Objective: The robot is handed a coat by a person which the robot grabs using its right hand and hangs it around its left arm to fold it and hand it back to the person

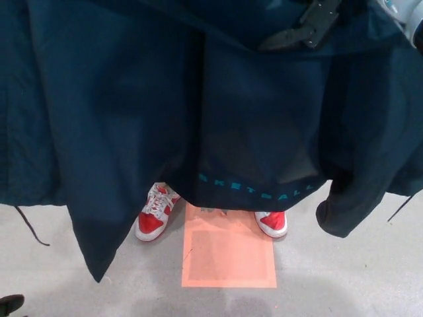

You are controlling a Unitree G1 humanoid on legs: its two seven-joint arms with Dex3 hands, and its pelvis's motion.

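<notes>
Coat fills nearly the whole head view, hanging full length like a curtain between the camera and a person, of whom only a pair of red and white sneakers shows beneath the hem. The robot's right hand comes in at the upper right, lying black against the coat's top edge, with a pale part of its arm at the corner. Whether its fingers are clamped on the cloth or merely resting on it cannot be told, since black on dark fabric hides the hold. Of the left hand and arm only black fingertips are in view, at the lower left edge.

By the look of things the task is in its early part: the hand-over and the right-hand grab are in hand or just made. Nothing shows the coat draped around the left arm, and it is plainly unfolded. The hanging, the folding and the return to the person appear to be left to do.

The coat is a dark navy-teal, of smooth, thin fabric with a faint sheen, falling in long vertical folds. Teal lettering runs along a middle panel near the hem, partly lost in a crease. One corner drops to a point at the lower left; a sleeve end curls up at the lower right. A thin drawstring dangles over the grey floor, where an orange rectangle lies just before the sneakers.
</notes>
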